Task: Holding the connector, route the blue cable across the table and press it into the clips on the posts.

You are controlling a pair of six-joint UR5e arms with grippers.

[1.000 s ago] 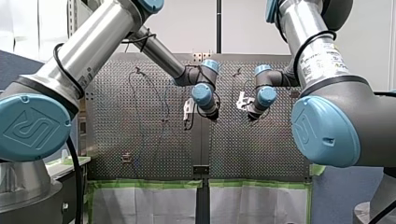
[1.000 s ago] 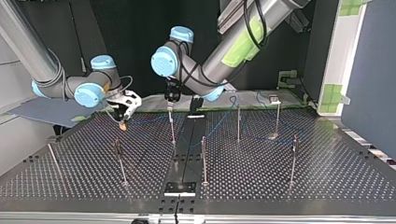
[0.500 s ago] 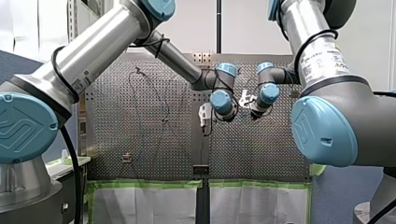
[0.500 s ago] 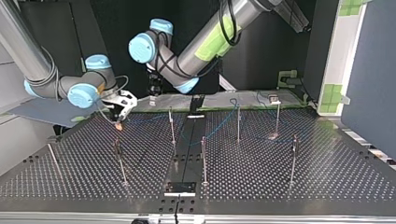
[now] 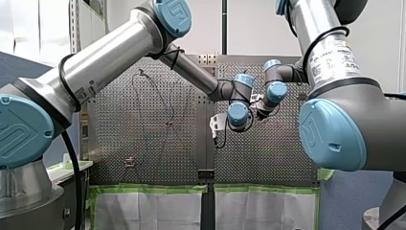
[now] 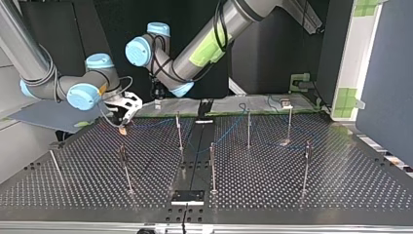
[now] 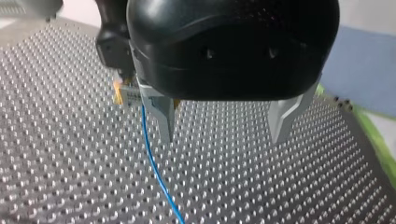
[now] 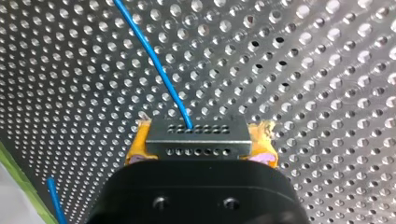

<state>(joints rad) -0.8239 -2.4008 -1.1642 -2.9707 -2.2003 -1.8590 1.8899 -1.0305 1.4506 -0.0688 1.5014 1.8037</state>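
My right gripper (image 8: 198, 142) pinches the grey connector (image 8: 196, 133) between its yellow pads (image 8: 137, 147), low over the desk (image 6: 292, 195) at the far left of the top view. The blue cable (image 8: 154, 60) leaves the connector and trails across the perforated surface toward the posts (image 6: 248, 127). Whether it sits in any clip I cannot tell.

My left gripper (image 7: 224, 128) hangs just beside the right one, its metal fingers spread with nothing between them. The cable passes just outside one finger (image 7: 163, 119) rather than through the gap, so closing here would likely miss it. The grippers are also so near each other that a small sideways move could knock them together or twist the connector in the pads.
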